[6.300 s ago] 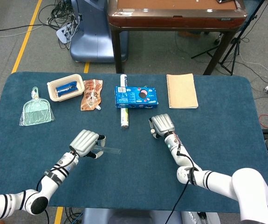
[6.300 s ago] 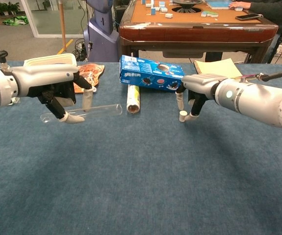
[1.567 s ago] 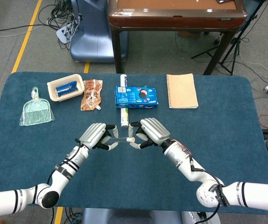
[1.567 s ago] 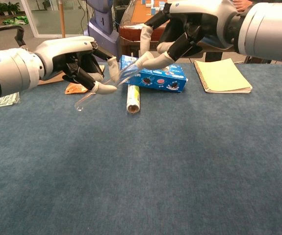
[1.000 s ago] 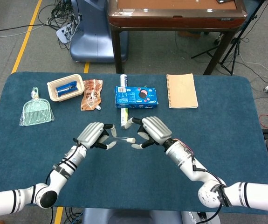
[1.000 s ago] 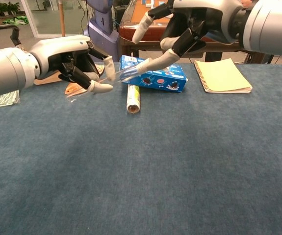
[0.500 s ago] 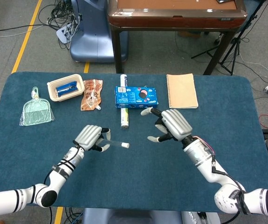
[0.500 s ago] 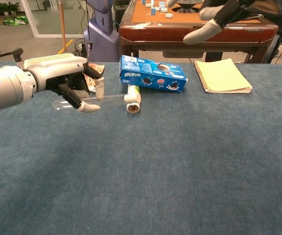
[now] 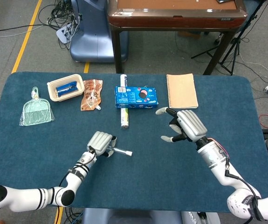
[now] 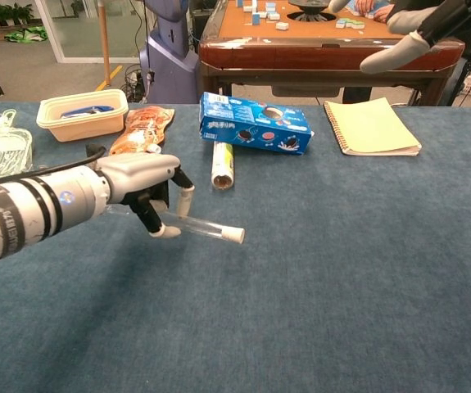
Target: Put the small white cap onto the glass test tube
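My left hand (image 9: 101,142) (image 10: 149,196) grips the glass test tube (image 10: 202,230) (image 9: 120,150) low over the blue table. The tube points right and toward the front edge. The small white cap (image 10: 233,236) (image 9: 129,152) sits on the tube's open end. My right hand (image 9: 182,125) hovers well to the right with its fingers spread and nothing in it. In the chest view only its fingertips (image 10: 389,52) show at the top right corner.
Along the far side lie a green dustpan in a bag (image 9: 35,112), a cream tray (image 9: 65,87), a snack pouch (image 9: 91,94), a white roll (image 9: 123,111), a blue cookie box (image 9: 135,97) and a tan notebook (image 9: 181,91). A brown table (image 9: 175,13) stands beyond.
The left hand has carried the capped tube down and toward the front edge. The right hand has drifted further right and stays spread.
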Robot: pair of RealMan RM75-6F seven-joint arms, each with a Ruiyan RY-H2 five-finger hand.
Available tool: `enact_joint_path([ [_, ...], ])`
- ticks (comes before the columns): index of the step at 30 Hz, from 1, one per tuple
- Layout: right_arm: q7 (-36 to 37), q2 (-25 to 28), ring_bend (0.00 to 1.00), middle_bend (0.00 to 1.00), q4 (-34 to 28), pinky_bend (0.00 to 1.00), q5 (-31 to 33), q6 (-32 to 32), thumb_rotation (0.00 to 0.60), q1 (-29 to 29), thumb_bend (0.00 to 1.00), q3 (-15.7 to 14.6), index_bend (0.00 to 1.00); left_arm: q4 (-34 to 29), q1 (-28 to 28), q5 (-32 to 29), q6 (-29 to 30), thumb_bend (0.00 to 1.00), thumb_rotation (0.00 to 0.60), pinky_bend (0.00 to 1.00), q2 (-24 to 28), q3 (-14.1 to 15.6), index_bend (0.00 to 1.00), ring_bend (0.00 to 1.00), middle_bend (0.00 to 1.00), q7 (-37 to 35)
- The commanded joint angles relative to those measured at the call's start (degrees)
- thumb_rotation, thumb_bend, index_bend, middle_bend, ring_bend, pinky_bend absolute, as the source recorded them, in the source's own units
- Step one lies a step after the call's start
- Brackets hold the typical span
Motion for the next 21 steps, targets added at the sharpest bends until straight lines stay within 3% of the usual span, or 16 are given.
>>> enact_joint_path([
  [1, 0.4, 0.1, 1.0, 0.99, 0.4, 1.0, -0.3, -0.1, 0.6, -0.3, 0.01, -0.1, 0.3, 2.5, -0.9, -1.9, 0.2, 0.26, 0.6, 1.0, -2.1, -0.5, 0.64, 1.0, 1.0, 1.3],
  [8, 1.3, 0.1, 1.0, 0.99, 1.3, 1.0, -0.6, -0.4, 0.6, -0.7, 0.01, -0.3, 0.3, 4.6, -1.1, -3.5, 0.0, 0.26, 0.6, 1.0, -3.3, -0.9, 0.58, 1.0, 1.0, 2.5],
  [21, 1.1, 0.4, 1.0, 0.99, 1.2, 1.0, -0.8, -0.8, 0.6, -0.8, 0.01, 0.0, 0.3, 2.6, -0.1, -2.6, 0.5, 0.26, 0.6, 1.0, -2.0, -0.4, 0.41, 1.0, 1.0, 2.9],
])
